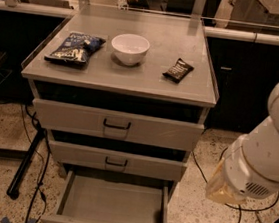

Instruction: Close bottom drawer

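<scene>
Bottom drawer (111,205) was pulled well out of the cabinet (204,122), down at floor level. Its grey tray lay wide open and bare inside, and its front edge ran off the lower rim of my sight. Above it sat the middle drawer (118,161) and the top drawer (116,125). Each had a small black bar handle at its centre and a dark gap showing over its front panel. Up on the tabletop (147,84) there were three things in a row, all apart from one another. A blue snack bag (76,49) lay flat on the left, and a white bowl (130,48) stood upright in the middle. A dark wrapped bar (178,70) lay to the right, set at a slant. Over on the right, beside the cabinet and clear of it, hung the robot's white arm (265,153). Its fat round joint was about level with the middle drawer, with a yellowish piece (221,186) at its lower left. From where I stood, I could not tell whether the pincer was spread or pressed together. Black cables (33,192) trailed over the speckled floor on the left, by a black stand leg (25,163).
</scene>
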